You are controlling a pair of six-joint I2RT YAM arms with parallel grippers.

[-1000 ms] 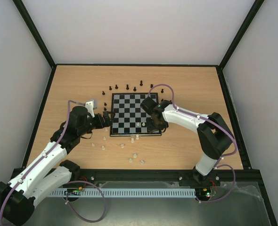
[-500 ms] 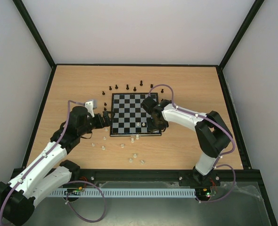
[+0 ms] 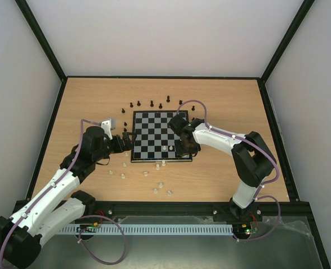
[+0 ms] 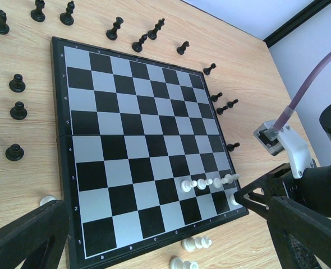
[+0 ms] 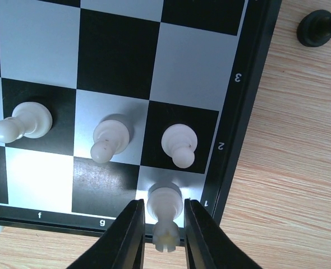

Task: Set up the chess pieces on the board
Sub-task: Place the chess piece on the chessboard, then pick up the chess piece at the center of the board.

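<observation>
Pale walls box in a light wooden surface (image 3: 221, 95), and the board (image 3: 151, 126) lies near its middle. Its edges run square to the surface, and its numbered first row is toward the arms.

By the look of things, the task is at an early stage. Four white pawns (image 4: 207, 182) stand side by side on the second row at the board's right end. A fifth white piece (image 5: 164, 204) sits on the near right corner square. No black piece is on the board. The black pieces (image 3: 152, 103) are strewn on the wood along the far, left and right edges. More loose white pieces (image 3: 161, 184) lie off the near edge, so most of both sets remains to be placed.

The corner piece stands upright with its base flat on the square and its long axis straight up from the board. In the right wrist view its slotted top points toward the camera.

The right tool (image 5: 164, 216) has its fingers close together on either side of that piece. Whether they pinch it or only flank it cannot be told. The left tool (image 3: 122, 142) hangs just off the board's left edge with its fingers spread wide and nothing between them.
</observation>
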